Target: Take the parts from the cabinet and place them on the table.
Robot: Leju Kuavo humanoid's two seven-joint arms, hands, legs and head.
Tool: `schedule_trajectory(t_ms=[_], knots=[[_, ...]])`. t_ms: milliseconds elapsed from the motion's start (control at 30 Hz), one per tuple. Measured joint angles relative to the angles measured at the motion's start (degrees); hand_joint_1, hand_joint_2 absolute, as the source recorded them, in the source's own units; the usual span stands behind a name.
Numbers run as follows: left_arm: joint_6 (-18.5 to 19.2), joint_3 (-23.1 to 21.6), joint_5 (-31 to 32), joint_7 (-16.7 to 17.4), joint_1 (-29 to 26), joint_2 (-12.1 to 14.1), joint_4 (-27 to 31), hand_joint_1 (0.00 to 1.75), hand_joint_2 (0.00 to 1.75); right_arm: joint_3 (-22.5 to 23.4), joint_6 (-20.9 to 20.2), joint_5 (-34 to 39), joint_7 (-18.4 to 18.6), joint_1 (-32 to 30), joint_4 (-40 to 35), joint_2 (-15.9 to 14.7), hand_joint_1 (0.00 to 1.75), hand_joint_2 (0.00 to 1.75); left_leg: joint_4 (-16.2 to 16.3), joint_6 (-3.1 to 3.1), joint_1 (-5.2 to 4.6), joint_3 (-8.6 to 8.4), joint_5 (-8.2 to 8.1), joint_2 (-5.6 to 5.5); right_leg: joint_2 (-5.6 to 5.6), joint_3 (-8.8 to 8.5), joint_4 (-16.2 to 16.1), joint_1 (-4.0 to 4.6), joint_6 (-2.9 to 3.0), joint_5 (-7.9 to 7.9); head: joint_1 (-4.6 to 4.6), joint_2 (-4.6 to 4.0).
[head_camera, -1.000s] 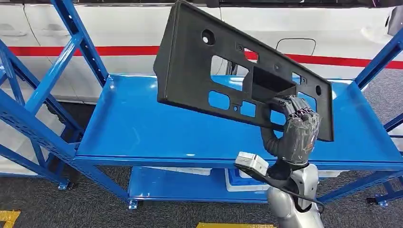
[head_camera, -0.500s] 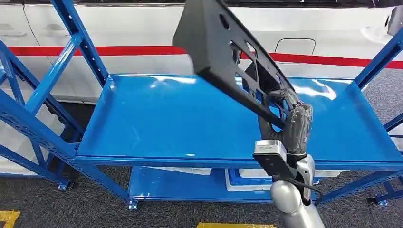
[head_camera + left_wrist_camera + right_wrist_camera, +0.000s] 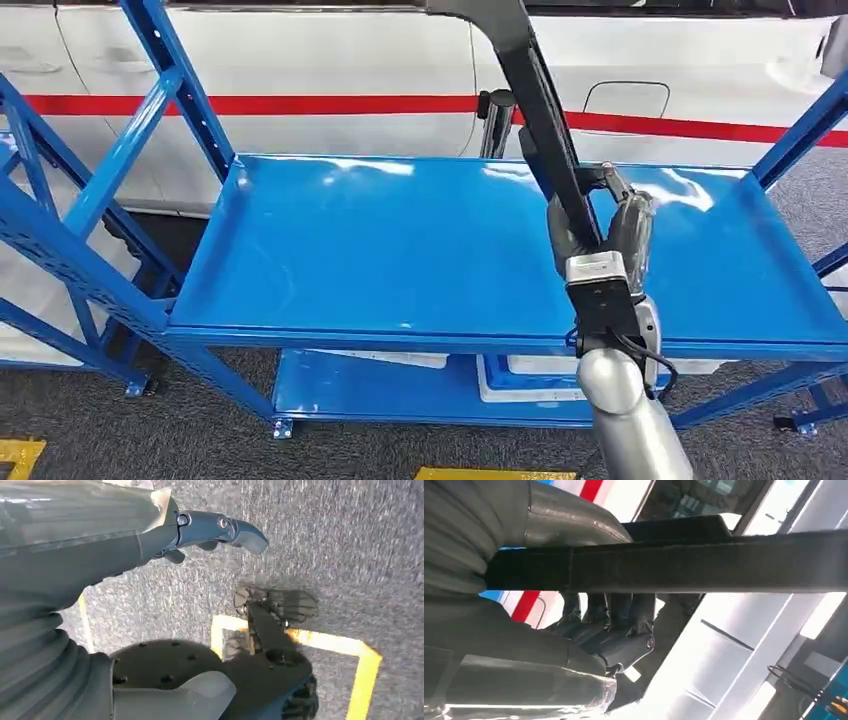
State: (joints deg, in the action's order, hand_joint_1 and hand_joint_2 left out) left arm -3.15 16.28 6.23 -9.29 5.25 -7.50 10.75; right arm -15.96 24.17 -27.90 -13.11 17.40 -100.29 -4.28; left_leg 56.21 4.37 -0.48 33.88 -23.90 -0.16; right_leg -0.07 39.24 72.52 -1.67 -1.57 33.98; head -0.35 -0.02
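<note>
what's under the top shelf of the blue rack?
Under the top shelf sits a lower blue shelf holding white trays. The top shelf covers most of them, so their contents can't be seen.

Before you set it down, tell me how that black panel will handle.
The black panel probably stays stiff: held near the middle of one long edge by the right hand, it stands edge-on above the blue shelf without visible sag. It seems light for its size, since one hand carries it. Being long and thin, it may swing or tip when lowered.
</note>
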Motion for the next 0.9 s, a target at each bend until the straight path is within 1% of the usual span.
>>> schedule_trajectory(t_ms=[33, 67, 100, 133, 167, 200, 233, 267, 300, 333, 367, 400, 433, 467, 500, 533, 567, 600, 633, 667, 700, 733, 800, 833, 867, 900], knots=[[-0.3, 0.2, -0.2, 0.0, 0.0, 0.2, 0.0, 0.0, 1.75, -0.1, 0.0, 0.8, -0.6, 0.5, 1.2, 0.0, 1.75, 1.75, 0.0, -0.12, 0.0, 0.09, 0.08, -0.03, 0.02, 0.68, 1.9, 0.07, -0.31, 0.11, 0.07, 0.0], [-0.6, 0.5, -0.2, 0.1, -0.1, 0.3, 0.0, 0.0, 1.75, -0.2, 0.0, 1.5, -1.0, 1.4, 2.7, 0.0, 1.75, 1.75, 0.0, -0.25, 0.0, 0.15, 0.16, -0.03, 0.01, -0.11, 0.8, 0.0, -0.8, -0.79, 0.07, 0.0], [-1.0, 0.8, -0.2, 0.2, -0.2, 0.5, 0.0, 0.0, 1.75, -0.2, 0.0, 2.1, -1.4, 2.3, 4.2, 0.0, 1.75, 1.75, 0.1, -0.39, 0.04, 0.21, 0.24, -0.04, -0.02, -1.99, -2.5, -0.09, -1.42, -2.37, 0.09, 0.0], [-1.3, 1.0, -0.2, 0.4, -0.2, 0.6, 0.0, 0.0, 1.75, -0.3, 0.1, 2.5, -1.7, 3.0, 5.2, 0.0, 1.75, 1.75, 0.1, -0.61, 0.16, 0.23, 0.33, -0.04, -0.05, -4.72, -7.3, -0.26, -2.02, -4.19, 0.09, 0.0], [-1.8, 1.1, -0.1, 0.5, -0.2, 0.8, 0.0, 0.0, 1.75, -0.3, 0.2, 3.2, -2.1, 3.9, 6.4, 0.0, 1.75, 1.75, 0.4, -0.94, 0.19, 0.35, 0.33, -0.07, -0.12, -7.82, -12.9, -0.6, -2.46, -5.64, 0.11, 0.0], [-2.0, 1.3, -0.1, 0.5, -0.2, 1.3, 0.0, 0.0, 1.75, -0.4, 0.3, 3.7, -2.6, 5.0, 7.6, 0.0, 1.75, 1.75, 0.9, -1.49, -0.09, 0.93, 0.24, -0.08, 0.09, -9.68, -15.0, -0.37, -2.09, -5.64, 0.35, 0.0], [-2.3, 1.3, -0.1, 0.6, -0.1, 1.4, 0.0, 0.0, 1.75, -0.6, 0.4, 4.2, -2.9, 5.6, 8.7, 0.3, 1.75, 1.75, 1.1, -1.81, -0.21, 1.01, 0.38, -0.16, 0.58, -8.83, -14.2, 0.17, -1.5, -6.29, 0.0, 0.0], [-2.5, 1.4, -0.2, 0.6, -0.1, 1.8, 0.0, 0.0, 1.75, -0.6, 0.6, 4.8, -3.4, 6.2, 9.8, 0.4, 1.75, 1.75, 1.6, -1.9, -0.34, 1.24, 0.4, -0.26, 0.54, -8.51, -14.6, -0.1, -1.04, -5.93, 0.04, 0.0], [-2.8, 1.4, -0.2, 0.6, -0.1, 1.9, 0.0, 0.0, 1.75, -0.6, 0.6, 5.3, -3.7, 6.7, 11.0, 0.5, 1.75, 1.75, 1.7, -2.05, -0.16, 1.42, 0.53, -0.35, 0.55, -8.39, -14.4, -0.12, -0.81, -5.99, -0.15, 0.0], [-3.0, 1.5, -0.2, 0.6, -0.1, 2.2, 0.0, 0.0, 1.75, -0.6, 0.7, 5.7, -3.9, 7.0, 12.0, 0.5, 1.75, 1.75, 1.7, -2.29, 0.1, 1.65, 0.63, -0.41, 0.52, -8.29, -14.5, -0.25, -0.42, -6.15, -0.11, 0.0], [-3.4, 1.6, -0.2, 0.6, -0.2, 2.5, 0.0, 0.0, 1.75, -0.7, 0.7, 6.1, -4.4, 7.6, 12.9, 0.7, 1.75, 1.75, 2.4, -2.73, 0.52, 2.04, -0.04, -0.33, 0.49, -8.1, -14.5, -0.45, 0.04, -6.45, -0.11, 0.0], [-3.6, 1.9, -0.2, 0.6, -0.1, 2.5, 0.0, 0.0, 1.75, -0.7, 0.9, 6.5, -4.6, 8.2, 13.8, 1.0, 1.75, 1.75, 4.3, -3.14, 0.61, 2.8, -2.07, -0.17, 0.45, -7.86, -14.5, -0.32, 0.57, -6.75, -0.28, 0.0], [-3.7, 2.0, -0.3, 0.6, -0.1, 2.6, 0.0, 0.0, 1.75, -0.7, 1.0, 6.6, -4.9, 8.6, 14.5, 1.3, 1.75, 1.75, 8.0, -3.5, 0.69, 4.26, -4.74, -0.11, 0.41, -7.59, -14.5, -0.14, 0.87, -6.9, -0.31, 0.0], [-4.0, 2.3, -0.3, 0.6, -0.1, 2.6, 0.0, 0.0, 1.75, -0.7, 1.1, 6.7, -5.2, 8.9, 15.1, 1.5, 1.75, 1.75, 12.6, -3.79, 0.81, 6.06, -7.24, -0.09, 0.38, -7.31, -14.5, 0.04, 1.25, -7.15, -0.33, 0.0], [-4.2, 2.4, -0.3, 0.7, -0.1, 2.6, 0.0, 0.0, 1.75, -0.8, 1.3, 6.8, -5.4, 8.9, 15.8, 1.8, 1.75, 1.75, 16.7, -3.98, 0.92, 7.59, -9.01, -0.07, 0.33, -7.06, -14.5, 0.24, 1.37, -7.25, -0.33, 0.0], [-4.3, 2.6, -0.4, 0.8, -0.1, 2.7, 0.0, 0.0, 1.75, -1.0, 1.4, 6.8, -5.5, 8.8, 16.6, 2.0, 1.75, 1.75, 19.0, -4.02, 0.99, 8.32, -9.49, -0.06, 0.27, -6.82, -14.5, 0.41, 1.64, -7.43, -0.28, 0.0], [-4.5, 2.7, -0.4, 0.8, -0.1, 2.8, 0.0, 0.0, 1.75, -1.1, 1.5, 6.8, -5.6, 8.8, 17.0, 2.2, 1.75, 1.75, 18.7, -3.9, 1.01, 7.82, -8.73, -0.06, 0.27, -6.66, -14.5, 0.54, 1.63, -7.49, -0.35, 0.0], [-4.6, 2.8, -0.4, 0.8, 0.0, 2.8, 0.0, 0.0, 1.75, -1.2, 1.5, 6.7, -5.7, 8.8, 17.2, 2.4, 1.75, 1.75, 16.2, -3.66, 1.01, 6.24, -7.07, -0.07, 0.28, -6.54, -14.5, 0.65, 1.74, -7.63, -0.3, 0.0], [-4.7, 2.9, -0.5, 0.8, 0.1, 2.9, 0.0, 0.0, 1.75, -1.2, 1.5, 6.7, -5.9, 8.9, 17.4, 2.7, 1.75, 1.75, 11.8, -3.27, 1.0, 3.5, -4.86, -0.08, 0.28, -6.51, -14.5, 0.77, 1.66, -7.7, -0.33, 0.0], [-4.9, 2.9, -0.5, 0.8, 0.2, 2.9, 0.0, 0.0, 1.75, -1.2, 1.5, 6.6, -6.0, 9.0, 17.6, 2.9, 1.75, 1.75, 6.6, -2.69, 0.92, 0.33, -2.94, -0.12, 0.28, -6.55, -14.5, 0.85, 1.61, -7.75, -0.3, 0.0], [-5.0, 2.9, -0.6, 0.8, 0.4, 3.2, 0.0, 0.0, 1.75, -1.2, 1.5, 6.5, -6.3, 9.2, 17.7, 3.1, 1.75, 1.75, 2.8, -2.19, 0.73, -1.77, -3.38, -0.26, 0.25, -6.51, -14.5, 0.87, 1.49, -7.86, -0.24, 0.0], [-5.2, 2.9, -0.7, 0.8, 0.5, 3.2, 0.0, 0.0, 1.75, -1.1, 1.4, 6.4, -6.4, 9.6, 17.9, 3.2, 1.75, 1.75, 2.2, -2.2, 0.43, -2.22, -3.23, -0.14, 0.23, -6.27, -14.5, 1.09, 1.11, -8.12, -0.22, 0.0], [-5.5, 3.2, -0.7, 0.7, 0.5, 3.3, 0.0, 0.0, 1.75, -1.2, 1.3, 6.5, -6.6, 10.1, 18.6, 3.6, 1.75, 1.75, 2.1, -1.99, -0.03, -1.99, -3.16, -0.16, 0.15, -6.21, -14.5, 0.78, 0.68, -8.4, -0.46, 0.0], [-5.5, 3.3, -0.7, 0.7, 0.4, 3.5, 0.0, 0.0, 1.75, -1.2, 1.2, 6.5, -6.6, 10.2, 19.0, 3.7, 1.75, 1.75, 1.8, -1.68, -0.11, -1.99, -2.87, -0.15, 0.16, -6.23, -14.9, 0.81, 0.27, -8.67, -0.39, 0.0], [-5.5, 3.6, -0.7, 0.6, 0.4, 3.5, 0.0, 0.0, 1.75, -1.2, 1.2, 6.5, -6.7, 10.4, 19.2, 3.7, 1.75, 1.75, 0.2, -1.2, 0.66, -2.37, -1.81, 0.03, 0.16, -5.9, -14.5, 1.47, 0.04, -8.38, -0.39, 0.0], [-5.5, 3.8, -0.7, 0.5, 0.5, 3.5, 0.0, 0.0, 1.75, -1.1, 1.2, 6.5, -6.8, 10.6, 19.5, 3.7, 1.75, 1.75, -0.2, -1.08, 0.52, -2.32, -1.38, 0.17, 0.08, -4.95, -13.2, 1.2, 0.15, -7.27, -0.3, 0.0]])
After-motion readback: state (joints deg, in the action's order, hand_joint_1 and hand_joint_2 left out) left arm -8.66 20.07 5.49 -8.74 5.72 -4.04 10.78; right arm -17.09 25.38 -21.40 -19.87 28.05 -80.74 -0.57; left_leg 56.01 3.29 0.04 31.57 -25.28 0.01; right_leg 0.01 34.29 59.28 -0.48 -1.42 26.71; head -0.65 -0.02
